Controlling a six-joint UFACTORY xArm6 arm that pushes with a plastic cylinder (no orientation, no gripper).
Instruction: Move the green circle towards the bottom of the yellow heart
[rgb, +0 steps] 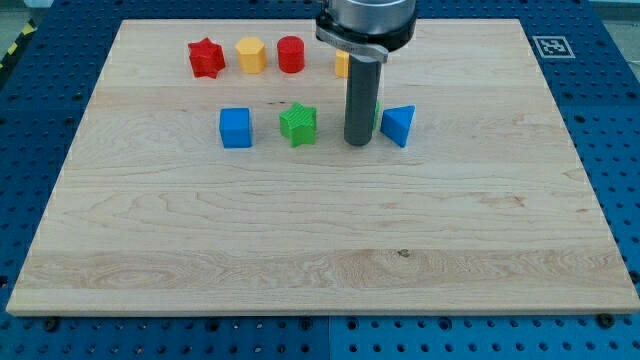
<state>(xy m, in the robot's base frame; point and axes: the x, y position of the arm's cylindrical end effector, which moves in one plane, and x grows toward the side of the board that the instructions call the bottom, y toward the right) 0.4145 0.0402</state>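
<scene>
**Tip standing between green star and blue triangle**

My tip (358, 143), a bare rod gripping nothing, is sitting a little above the board's (300, 260) centre, between the green star (298, 124) and blue triangle (399, 125). The rod is hiding most of a green sliver, likely the circle (376, 118), and a yellow block (342, 64). Counting others: blue cube (236, 128), red star (206, 58), yellow hexagon (250, 55), red cylinder (290, 54). A square marker (551, 46) is showing no readable writing.

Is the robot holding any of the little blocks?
No. My tip only pushes; it stands between the green star and the blue triangle, holding nothing.

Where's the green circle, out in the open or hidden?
Mostly hidden: only a green sliver shows behind the rod, just right of my tip, beside the blue triangle.
</scene>
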